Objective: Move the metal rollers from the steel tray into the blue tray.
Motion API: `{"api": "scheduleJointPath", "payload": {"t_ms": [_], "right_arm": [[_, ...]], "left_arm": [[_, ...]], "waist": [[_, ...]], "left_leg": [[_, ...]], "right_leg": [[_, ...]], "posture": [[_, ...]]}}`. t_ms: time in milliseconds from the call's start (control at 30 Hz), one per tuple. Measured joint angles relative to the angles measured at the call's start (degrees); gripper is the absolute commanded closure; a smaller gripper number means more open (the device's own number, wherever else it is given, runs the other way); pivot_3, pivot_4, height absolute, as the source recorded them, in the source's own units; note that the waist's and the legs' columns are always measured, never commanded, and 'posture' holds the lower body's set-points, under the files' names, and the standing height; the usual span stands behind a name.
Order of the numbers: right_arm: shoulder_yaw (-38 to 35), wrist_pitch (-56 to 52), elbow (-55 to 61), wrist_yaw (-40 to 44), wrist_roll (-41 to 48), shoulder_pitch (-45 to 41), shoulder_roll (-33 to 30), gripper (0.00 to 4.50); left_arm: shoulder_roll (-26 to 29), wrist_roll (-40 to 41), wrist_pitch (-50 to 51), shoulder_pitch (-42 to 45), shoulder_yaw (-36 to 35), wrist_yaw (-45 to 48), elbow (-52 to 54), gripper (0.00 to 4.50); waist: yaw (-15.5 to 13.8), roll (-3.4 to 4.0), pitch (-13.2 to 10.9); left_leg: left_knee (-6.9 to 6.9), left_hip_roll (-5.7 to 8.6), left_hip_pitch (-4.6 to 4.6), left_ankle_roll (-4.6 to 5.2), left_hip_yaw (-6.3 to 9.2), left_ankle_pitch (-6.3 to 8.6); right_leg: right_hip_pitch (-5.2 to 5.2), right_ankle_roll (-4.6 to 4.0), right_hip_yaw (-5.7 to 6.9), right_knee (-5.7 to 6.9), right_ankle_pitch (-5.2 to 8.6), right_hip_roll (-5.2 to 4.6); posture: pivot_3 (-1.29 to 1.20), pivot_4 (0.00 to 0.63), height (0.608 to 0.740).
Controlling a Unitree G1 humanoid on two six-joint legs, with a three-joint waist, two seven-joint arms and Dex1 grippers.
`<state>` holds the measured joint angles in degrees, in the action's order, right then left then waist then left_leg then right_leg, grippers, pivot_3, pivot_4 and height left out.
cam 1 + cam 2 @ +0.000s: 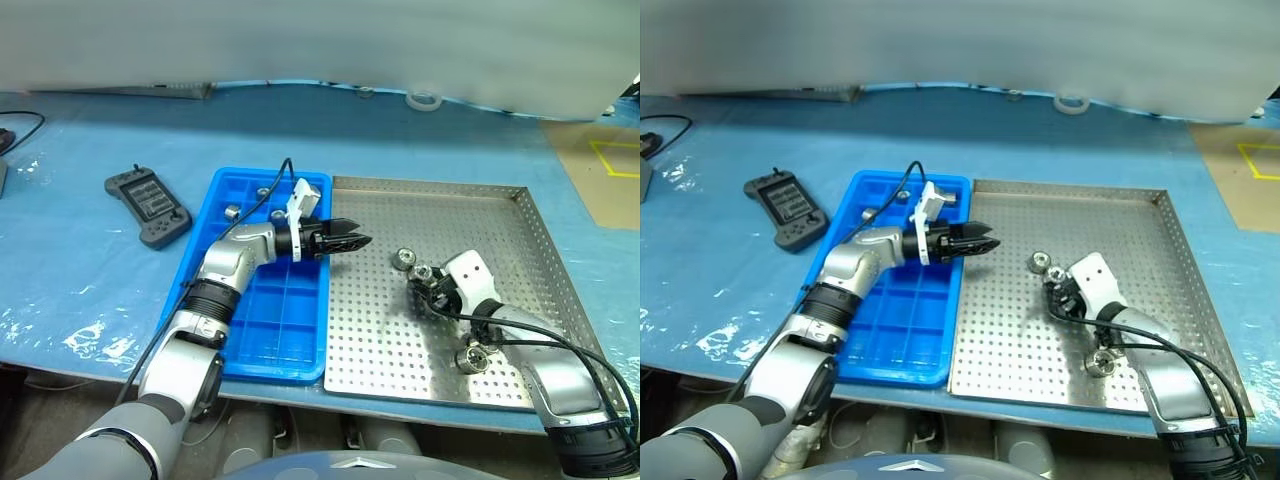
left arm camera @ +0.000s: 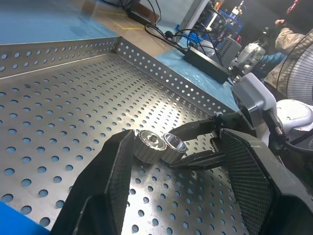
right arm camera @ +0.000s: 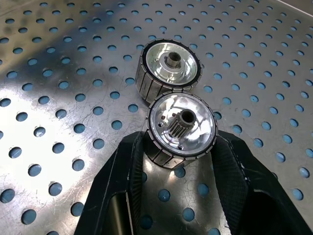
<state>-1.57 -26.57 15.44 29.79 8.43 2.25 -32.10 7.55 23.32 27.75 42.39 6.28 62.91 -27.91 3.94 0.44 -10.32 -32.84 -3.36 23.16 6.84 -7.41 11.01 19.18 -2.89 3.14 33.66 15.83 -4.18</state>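
Steel tray (image 1: 500, 215): square, perforated floor, raised rim, on a blue-covered table (image 1: 90, 280), its near-left side touching the blue tray (image 1: 300, 372). Rollers in the steel tray: two side by side at mid-floor, one free (image 3: 168, 68) and one (image 3: 182, 128) between the fingers of the right gripper (image 1: 424, 282); the pads sit against both sides of this roller, so the claw is closed about it at roughly half span, the roller lying on the tray floor with its toothed hub facing the wrist camera. The free roller touches or almost touches the gripped one on its far side. A third roller (image 1: 472, 357) lies nearer the front rim, beside the right forearm and under its cable. Blue tray: gridded compartments, four rollers in the far cells, one (image 1: 231, 211) at left, one (image 1: 263, 191) in the far row, and two (image 1: 277, 214) close to the left wrist. Left gripper (image 1: 352, 241): held level over the seam between the two trays, pointing toward the right gripper, fingers part open, nothing between them. Left arm lies across the blue tray, covering its middle cells. Other items: black handheld controller (image 1: 148, 205) on the table left of the blue tray; white tape ring (image 1: 424, 99) at the far edge.
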Motion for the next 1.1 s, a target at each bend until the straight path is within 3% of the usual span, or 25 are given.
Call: {"api": "scheduleJointPath", "payload": {"t_ms": [200,400,800,1100], "right_arm": [[0.45,2.48,-0.79,1.23,-0.85,-0.2,-0.56,2.81],[3.69,1.84,7.82,0.34,-4.67,-5.55,-1.76,2.81],[4.48,8.91,8.07,2.47,-8.52,-6.71,-4.05,2.81],[4.44,12.9,5.34,3.13,-8.72,-8.57,-4.04,2.81]], "left_arm": [[0.09,0.51,1.37,0.05,-0.3,0.27,0.0,1.55],[-0.3,4.56,7.4,1.98,-2.85,1.36,-0.51,1.55],[-2.66,10.27,13.91,9.94,-13.17,-1.88,-12.23,1.55],[-2.22,9.95,20.8,9.2,-9.91,1.66,-11.6,1.55]], "waist": [[0.08,0.01,-0.01],[0.48,0.02,-0.01],[0.17,0.02,-0.02],[0.16,0.02,-0.02]], "left_leg": [[0.0,-0.02,-0.03,-0.02,0.0,-0.01],[0.05,-0.04,-0.03,-0.04,0.0,-0.04],[-0.02,-0.07,0.03,0.06,-0.14,0.02],[-0.03,-0.09,0.05,0.09,-0.19,0.03]], "right_leg": [[0.0,0.0,0.0,0.04,0.0,0.0],[0.05,0.0,0.0,0.07,0.0,0.01],[0.08,0.0,-0.01,0.04,0.0,-0.02],[0.09,0.0,-0.02,0.04,0.0,-0.02]], "posture": [[-0.35,0.15,0.74],[-0.36,0.15,0.74],[-0.36,0.15,0.74],[-0.36,0.15,0.74]]}}
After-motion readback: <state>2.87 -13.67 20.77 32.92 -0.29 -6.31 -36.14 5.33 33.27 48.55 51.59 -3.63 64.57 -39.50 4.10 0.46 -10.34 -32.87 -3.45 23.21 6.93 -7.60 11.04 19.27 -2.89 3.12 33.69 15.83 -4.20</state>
